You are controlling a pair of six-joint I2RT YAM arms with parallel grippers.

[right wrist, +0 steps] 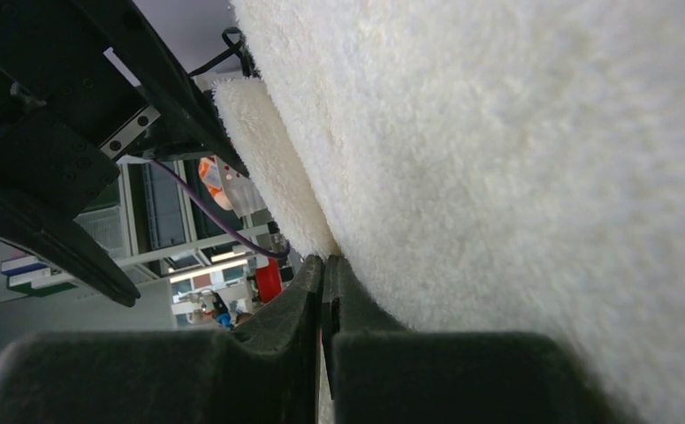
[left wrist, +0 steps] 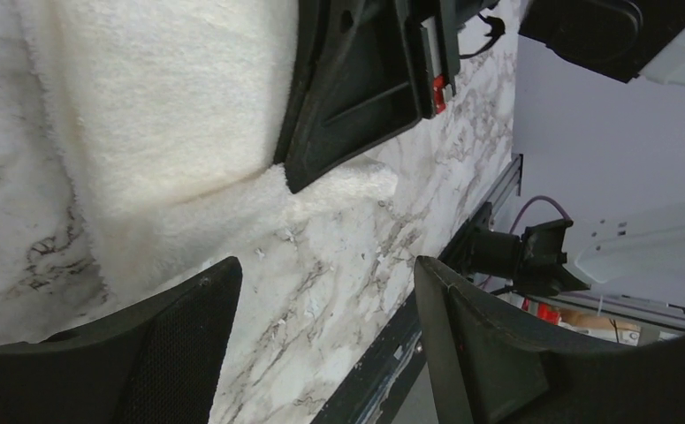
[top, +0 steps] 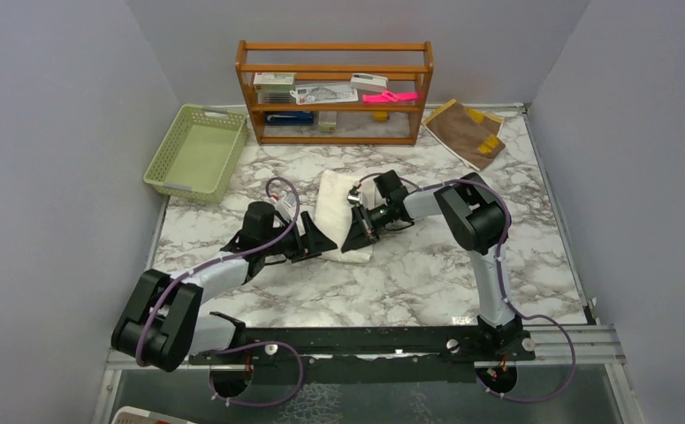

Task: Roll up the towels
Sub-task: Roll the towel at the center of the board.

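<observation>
Cream-white towel [top: 335, 200] on marble table [top: 418, 274]; left pincer [top: 319, 243] released beside it, right pincer [top: 356, 240] clenched on its edge; shelf [top: 248, 88] labels unreadable.

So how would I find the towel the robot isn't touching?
Find the wooden shelf at the back of the marble table. Just right of it, in the far right corner, lies the brown towel. It is dark brown with mustard-yellow patches, unlike the plain cream-white towel in the middle.

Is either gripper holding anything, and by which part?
The right gripper's fingertips hold the white towel. Left gripper is open and empty; right gripper is shut on the middle of the white towel's near edge, a thin bit of cloth visible between its fingers.
</observation>
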